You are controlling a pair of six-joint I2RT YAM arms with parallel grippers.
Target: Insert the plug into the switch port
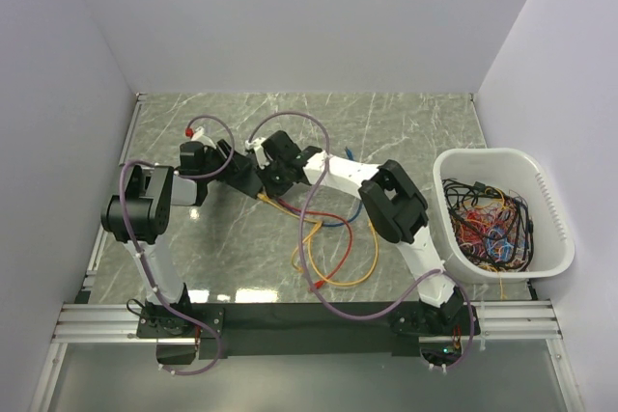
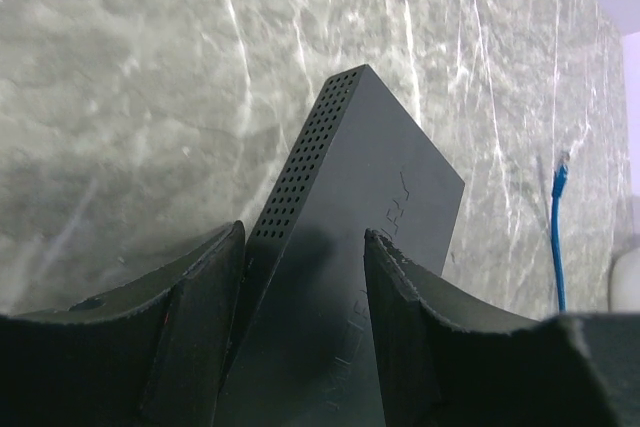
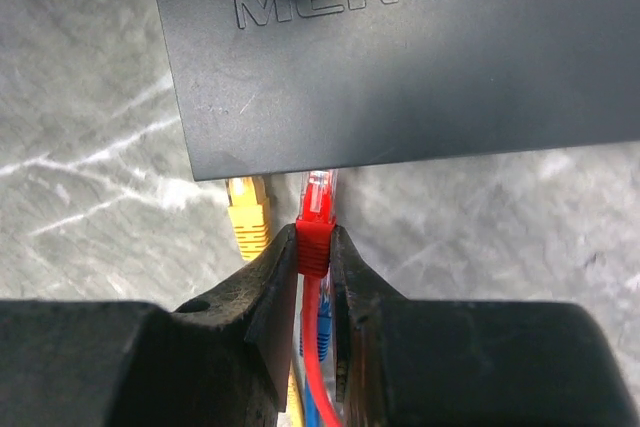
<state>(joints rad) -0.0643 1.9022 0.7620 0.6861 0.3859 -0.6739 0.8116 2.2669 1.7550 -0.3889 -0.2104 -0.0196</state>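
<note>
Currently: red plug [image 3: 316,212], likely light, stiff, clip fragile; your right gripper [image 3: 315,277] is pinching its rear at the switch [image 3: 400,67] edge; left gripper [image 2: 303,239] is clamping the switch.

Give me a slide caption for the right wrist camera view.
Right gripper pinches the red plug at the edge of the switch, beside a yellow plug.

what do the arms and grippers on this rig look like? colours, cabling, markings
Both match. Left arm and right arm: white links, bulky black joint housings, black bases. A lilac cable runs in loose loops along each. Left gripper and right gripper: two matte black wedge-shaped fingers with rough, worn edges. No markings visible.
</note>
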